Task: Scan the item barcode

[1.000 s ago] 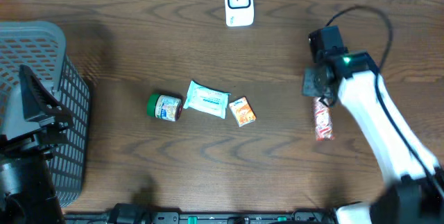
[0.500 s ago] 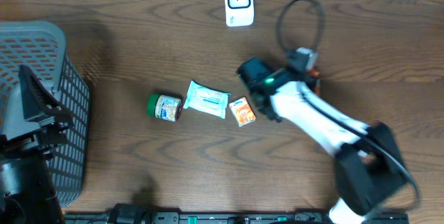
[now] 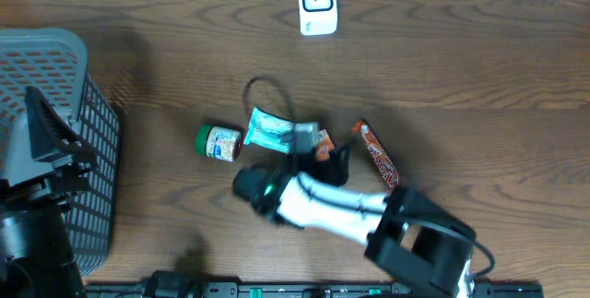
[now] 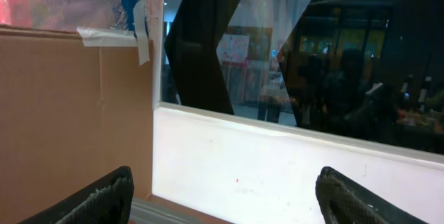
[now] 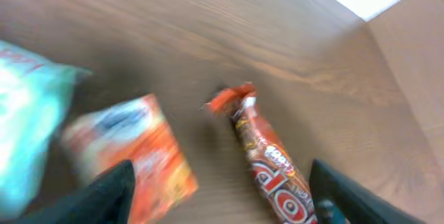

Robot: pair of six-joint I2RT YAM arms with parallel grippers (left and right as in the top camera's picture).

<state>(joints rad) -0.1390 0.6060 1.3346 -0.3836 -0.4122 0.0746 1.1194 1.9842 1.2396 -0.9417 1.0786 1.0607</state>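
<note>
A white barcode scanner (image 3: 316, 4) stands at the table's far edge. In the middle lie a green-lidded jar (image 3: 218, 142), a teal packet (image 3: 270, 129), an orange box (image 3: 322, 143) and a red candy bar (image 3: 375, 153). My right gripper (image 5: 222, 182) hovers open just above the table, the orange box (image 5: 132, 154) by its left finger and the candy bar (image 5: 267, 158) near its right finger, nothing held. The right arm (image 3: 313, 201) partly covers the box from above. My left gripper (image 4: 225, 191) is open and empty, facing a wall and a window.
A grey mesh basket (image 3: 69, 77) stands at the left edge, with the left arm (image 3: 41, 146) over it. The right arm's cable (image 3: 267, 86) loops above the teal packet.
The right arm swept from the table's right side to the middle. Its jaws went from shut to open. The candy bar now lies just right of the orange box.
</note>
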